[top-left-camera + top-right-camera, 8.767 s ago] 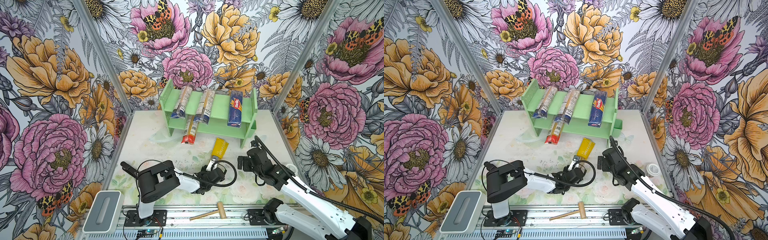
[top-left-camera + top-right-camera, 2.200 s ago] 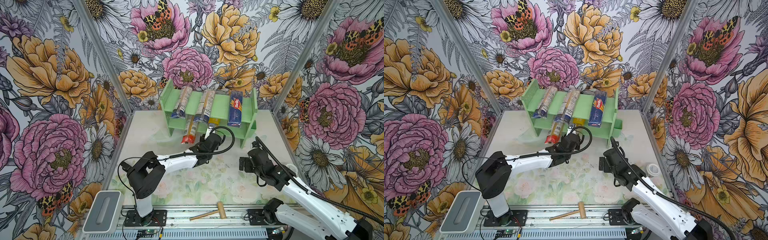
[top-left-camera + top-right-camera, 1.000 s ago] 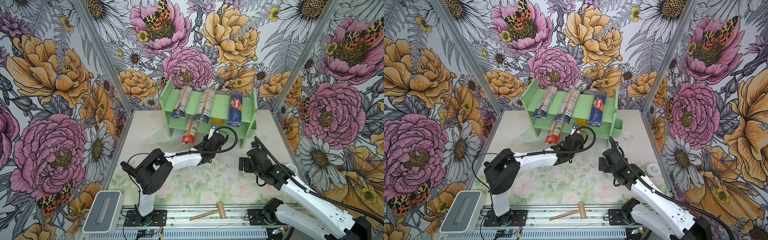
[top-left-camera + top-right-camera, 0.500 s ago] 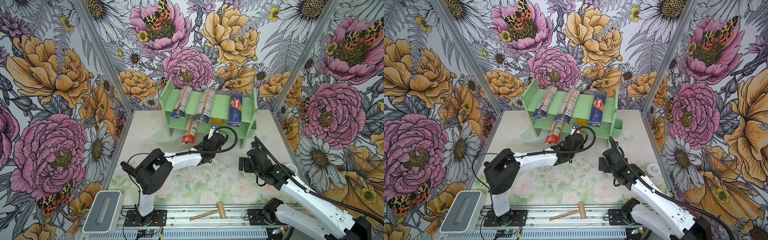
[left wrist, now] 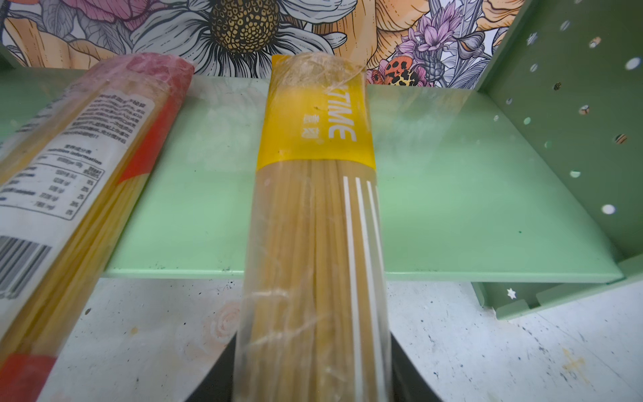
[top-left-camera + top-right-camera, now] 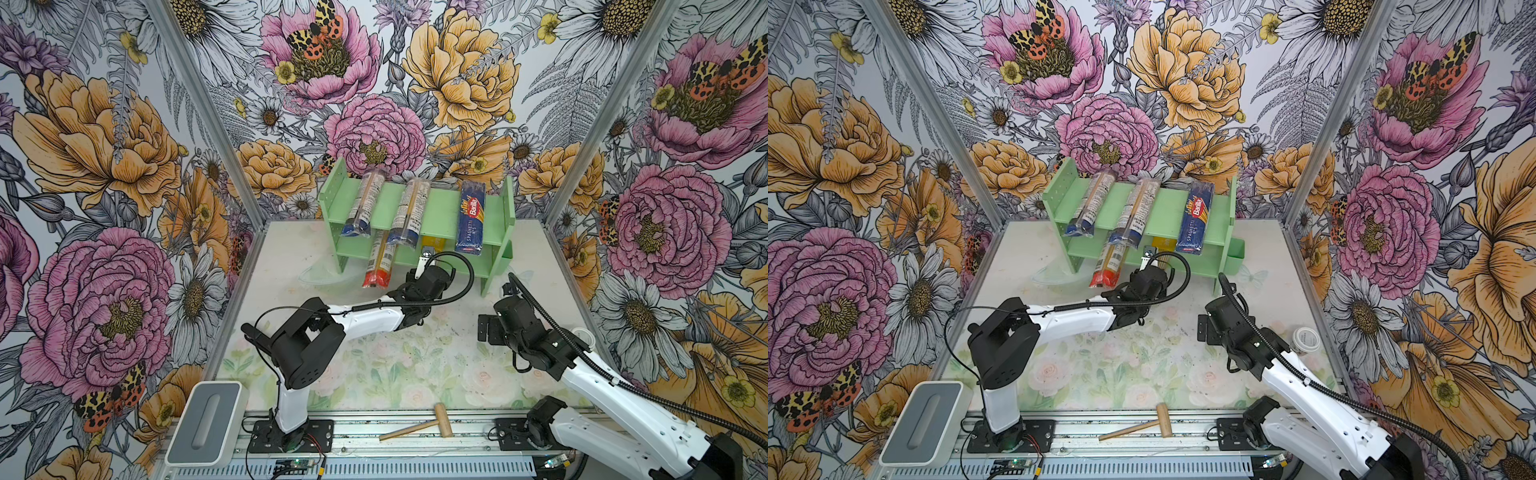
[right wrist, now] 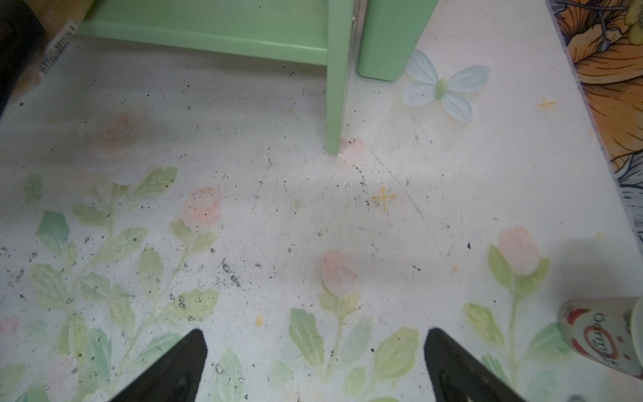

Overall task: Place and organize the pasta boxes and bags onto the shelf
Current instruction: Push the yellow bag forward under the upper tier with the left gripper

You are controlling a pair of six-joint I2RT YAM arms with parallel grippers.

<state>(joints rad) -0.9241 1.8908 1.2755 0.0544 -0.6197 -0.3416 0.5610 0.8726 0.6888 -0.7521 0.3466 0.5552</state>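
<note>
left gripper (image 5: 311, 339): clamped on yellow bag (image 5: 313, 209), far end on lower tier of shelf (image 5: 452, 209) | right gripper (image 7: 313, 330): spread wide, empty

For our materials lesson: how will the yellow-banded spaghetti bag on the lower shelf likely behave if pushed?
Probably stiff: the yellow-banded bag overhangs the shelf without sagging. Its glossy film likely slides easily. Rounded, it might roll toward the red-ended bag.

A mint-green two-tier wooden shelf (image 6: 1168, 214) carries two clear blue-ended spaghetti bags (image 6: 1136, 210) and a dark blue Barilla box (image 6: 1194, 218) on top, a red-ended bag (image 6: 1109, 266) jutting from the lower tier, and beside it a yellow bag (image 6: 1161, 242) with the left gripper (image 6: 1151, 258) at its near end.
</note>
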